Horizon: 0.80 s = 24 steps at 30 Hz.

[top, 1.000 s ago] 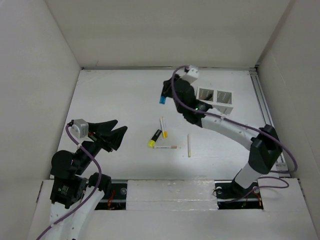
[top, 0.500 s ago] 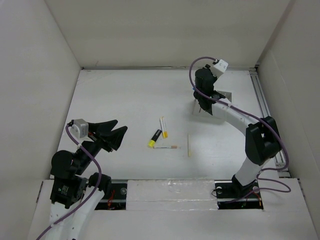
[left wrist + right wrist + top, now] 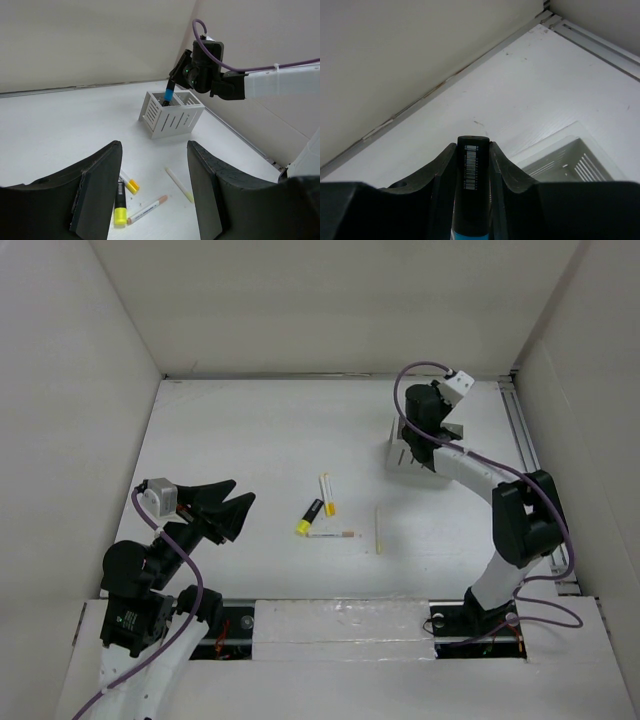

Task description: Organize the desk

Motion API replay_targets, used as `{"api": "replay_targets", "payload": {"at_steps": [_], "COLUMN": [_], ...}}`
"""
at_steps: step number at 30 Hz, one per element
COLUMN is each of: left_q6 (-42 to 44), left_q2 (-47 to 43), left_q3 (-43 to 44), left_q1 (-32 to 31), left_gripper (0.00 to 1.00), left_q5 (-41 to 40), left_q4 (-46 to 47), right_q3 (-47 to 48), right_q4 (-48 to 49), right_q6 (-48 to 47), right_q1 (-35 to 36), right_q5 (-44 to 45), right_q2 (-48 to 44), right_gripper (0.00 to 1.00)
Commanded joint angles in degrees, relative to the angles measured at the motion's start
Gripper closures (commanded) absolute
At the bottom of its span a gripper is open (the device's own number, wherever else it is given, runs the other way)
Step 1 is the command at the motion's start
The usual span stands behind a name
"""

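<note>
White desk [image 3: 250, 430] lies flat between the wall panels [image 3: 80, 360], under both arms. At its far right the right gripper [image 3: 472, 150] pinches a blue-ended marker [image 3: 169, 94], its lower end dipping into the slotted pen holder [image 3: 172, 122]. The left gripper [image 3: 154, 150] hangs near-left, jaws spread wide, holding nothing. Yellow-capped markers [image 3: 309, 516] and thin pens [image 3: 378, 530] lie mid-desk.

R gripper [image 3: 173, 84] holds blue marker [image 3: 169, 95] dipping into white holder [image 3: 167, 120], 4 pens [image 3: 120, 202] loose on desk [image 3: 60, 125].
</note>
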Motion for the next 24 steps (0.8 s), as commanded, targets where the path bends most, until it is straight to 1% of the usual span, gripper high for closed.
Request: {"api": "replay_targets", "payload": {"at_steps": [1, 4, 9, 14, 19, 21, 22, 24], "left_q6": [-0.4, -0.4, -0.3, -0.4, -0.4, -0.3, -0.3, -0.3], "left_q2": [0.0, 0.2, 0.7, 0.2, 0.3, 0.3, 0.2, -0.2], "left_q3": [-0.3, -0.3, -0.2, -0.3, -0.3, -0.2, -0.2, -0.3], "left_q1": [0.2, 0.2, 0.2, 0.2, 0.2, 0.2, 0.2, 0.2], "left_gripper": [0.49, 0.49, 0.49, 0.49, 0.49, 0.49, 0.49, 0.49], "left_q5": [0.8, 0.7, 1.1, 0.7, 0.9, 1.1, 1.0, 0.7], "left_q4": [3.2, 3.1, 2.9, 3.1, 3.3, 3.0, 3.0, 3.2], "right_q3": [1.2, 1.6, 1.4, -0.5, -0.9, -0.6, -0.5, -0.1], "right_q4": [1.3, 0.3, -0.3, 0.7, 1.2, 1.9, 2.0, 2.2], "right_q6": [1.1, 1.9, 3.0, 3.9, 3.3, 2.8, 2.2, 1.7], "right_q1": [-0.9, -0.9, -0.9, 0.9, 2.1, 2.7, 3.2, 3.8], "right_q5": [1.7, 2.6, 2.6, 3.5, 4.9, 6.0, 6.1, 7.4], "right_q2": [-0.5, 1.2, 1.7, 1.0, 2.0, 2.6, 2.7, 3.2], "right_gripper": [1.00, 1.00, 1.00, 0.91, 0.90, 0.88, 0.87, 0.75]}}
